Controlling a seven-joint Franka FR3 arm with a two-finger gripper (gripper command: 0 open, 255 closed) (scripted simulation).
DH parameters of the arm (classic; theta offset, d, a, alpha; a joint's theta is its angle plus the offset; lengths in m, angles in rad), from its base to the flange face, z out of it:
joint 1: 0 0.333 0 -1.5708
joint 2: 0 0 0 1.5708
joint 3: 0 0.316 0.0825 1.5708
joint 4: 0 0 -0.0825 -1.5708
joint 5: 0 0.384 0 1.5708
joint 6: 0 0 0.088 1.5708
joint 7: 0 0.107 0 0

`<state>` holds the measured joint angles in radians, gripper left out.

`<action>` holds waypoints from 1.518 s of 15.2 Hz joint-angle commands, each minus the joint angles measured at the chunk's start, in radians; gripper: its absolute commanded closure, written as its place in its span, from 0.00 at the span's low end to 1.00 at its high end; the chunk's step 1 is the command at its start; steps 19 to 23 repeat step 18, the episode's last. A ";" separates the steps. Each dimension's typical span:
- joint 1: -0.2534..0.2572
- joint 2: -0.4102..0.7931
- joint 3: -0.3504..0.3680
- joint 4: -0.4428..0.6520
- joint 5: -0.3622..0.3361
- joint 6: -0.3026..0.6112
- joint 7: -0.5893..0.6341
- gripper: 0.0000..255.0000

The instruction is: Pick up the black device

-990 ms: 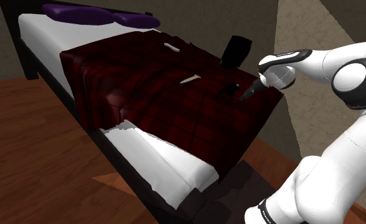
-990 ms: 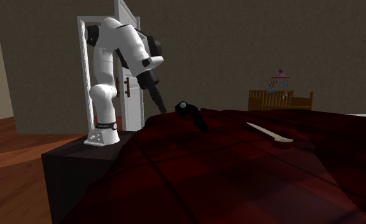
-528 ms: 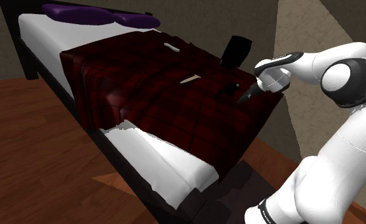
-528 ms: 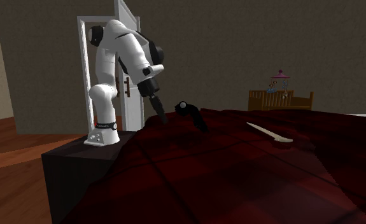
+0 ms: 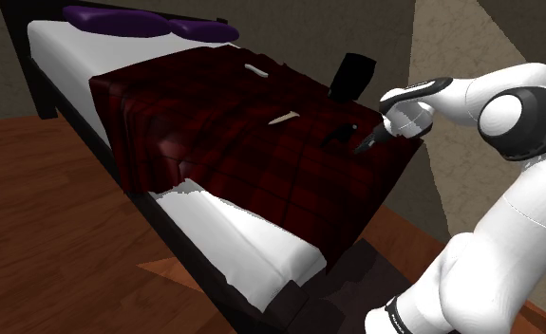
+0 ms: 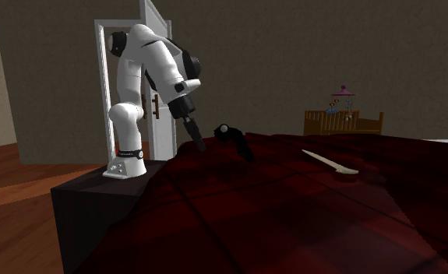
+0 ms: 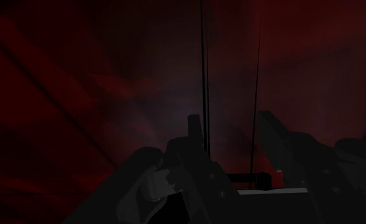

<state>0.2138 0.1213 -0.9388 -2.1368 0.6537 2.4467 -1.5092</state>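
Lower than a second ago, my gripper point(image 5: 366, 145) hovers, fingers apart, just right of the black device point(image 5: 342, 134) in the shoulder view.

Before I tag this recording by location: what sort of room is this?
Probably a bedroom, maybe a child's: a bed with purple pillows and a dark red plaid blanket, plus a slatted crib with a mobile beyond.

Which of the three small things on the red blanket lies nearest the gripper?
The black device, dark and right beside the open gripper. One pale slender object lies farther off, the other farthest.
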 commanded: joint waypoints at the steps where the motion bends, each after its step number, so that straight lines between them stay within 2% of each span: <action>1: 0.000 0.000 0.000 -0.002 0.000 0.001 0.000 1.00; 8: 0.026 -0.077 -0.023 0.029 -0.133 -0.045 0.108 1.00; 16: 0.033 -0.150 -0.024 0.081 -0.256 -0.113 0.213 1.00; 23: 0.033 -0.151 -0.023 0.082 -0.258 -0.115 0.215 1.00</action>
